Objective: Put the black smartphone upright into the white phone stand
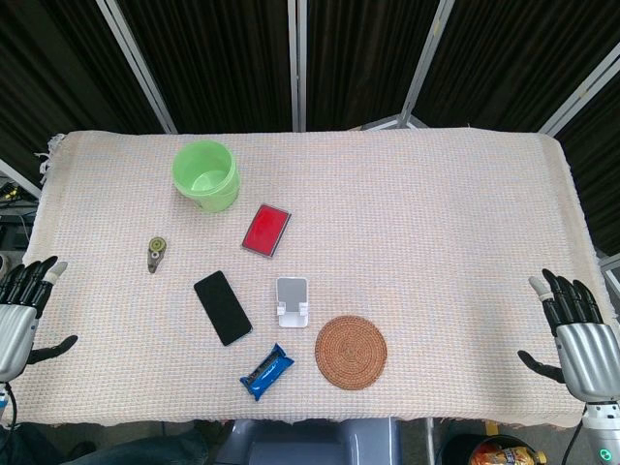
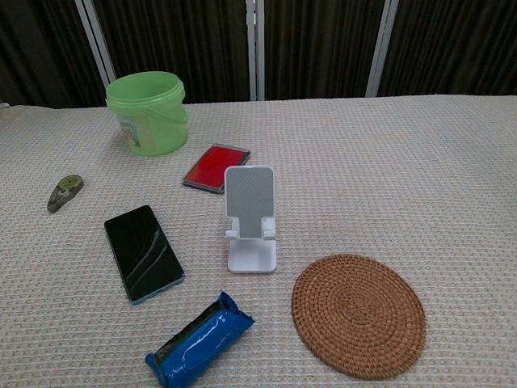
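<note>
Smartphone (image 1: 223,307) is lying flat, screen up, just left of the white phone stand (image 1: 293,301) in your head view; your left hand (image 1: 21,315) and right hand (image 1: 576,331) are waiting open and empty at the worktop's side edges. Chest view is showing its long axis running near-to-far, slightly angled, untouched.

On my counter (image 1: 436,213) the phone (image 1: 223,307) lies flat just left of the stand (image 1: 293,301), both nearer the front edge. A mat (image 1: 351,352) sits right of the stand, a packet (image 1: 266,372) in front. Behind are a case (image 1: 266,230) and a bucket (image 1: 206,175); a small tool (image 1: 156,254) lies toward the left edge.
</note>
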Action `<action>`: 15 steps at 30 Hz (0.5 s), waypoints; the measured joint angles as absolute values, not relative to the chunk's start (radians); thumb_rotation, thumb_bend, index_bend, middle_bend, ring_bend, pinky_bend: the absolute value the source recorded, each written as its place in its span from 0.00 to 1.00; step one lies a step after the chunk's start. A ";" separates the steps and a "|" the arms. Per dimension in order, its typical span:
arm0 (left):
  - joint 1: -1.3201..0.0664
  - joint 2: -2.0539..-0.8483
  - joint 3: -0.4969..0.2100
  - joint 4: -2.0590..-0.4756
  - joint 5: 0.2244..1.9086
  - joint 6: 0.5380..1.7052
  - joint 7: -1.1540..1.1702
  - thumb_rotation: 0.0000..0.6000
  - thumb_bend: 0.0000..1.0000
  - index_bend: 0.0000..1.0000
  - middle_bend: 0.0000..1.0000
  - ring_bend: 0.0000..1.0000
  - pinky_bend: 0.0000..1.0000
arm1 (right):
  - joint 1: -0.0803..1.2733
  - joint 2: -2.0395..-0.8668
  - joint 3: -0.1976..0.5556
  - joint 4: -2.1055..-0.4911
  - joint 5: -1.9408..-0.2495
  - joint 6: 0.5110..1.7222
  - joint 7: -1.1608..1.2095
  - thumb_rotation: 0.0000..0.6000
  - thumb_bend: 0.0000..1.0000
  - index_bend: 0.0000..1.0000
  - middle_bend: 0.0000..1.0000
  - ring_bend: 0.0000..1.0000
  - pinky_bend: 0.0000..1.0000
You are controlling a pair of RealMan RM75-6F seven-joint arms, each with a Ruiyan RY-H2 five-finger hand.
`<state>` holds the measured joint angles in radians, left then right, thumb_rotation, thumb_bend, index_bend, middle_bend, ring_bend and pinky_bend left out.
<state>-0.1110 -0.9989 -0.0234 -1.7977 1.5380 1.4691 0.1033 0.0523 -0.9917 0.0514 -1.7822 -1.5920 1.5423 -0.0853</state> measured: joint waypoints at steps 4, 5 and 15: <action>-0.112 -1.002 -0.020 -1.798 1.542 1.465 0.113 1.00 0.00 0.00 0.00 0.00 0.00 | 0.051 -0.990 0.052 -1.781 -1.590 1.544 -0.078 1.00 0.00 0.00 0.00 0.00 0.00; -0.112 -1.003 -0.019 -1.797 1.542 1.464 0.117 1.00 0.00 0.00 0.00 0.00 0.00 | 0.051 -0.989 0.052 -1.781 -1.591 1.544 -0.077 1.00 0.00 0.00 0.00 0.00 0.00; -0.160 -1.038 -0.012 -1.756 1.547 1.369 0.128 1.00 0.00 0.00 0.00 0.00 0.00 | 0.049 -0.984 0.053 -1.792 -1.586 1.547 -0.073 1.00 0.00 0.00 0.00 0.00 0.00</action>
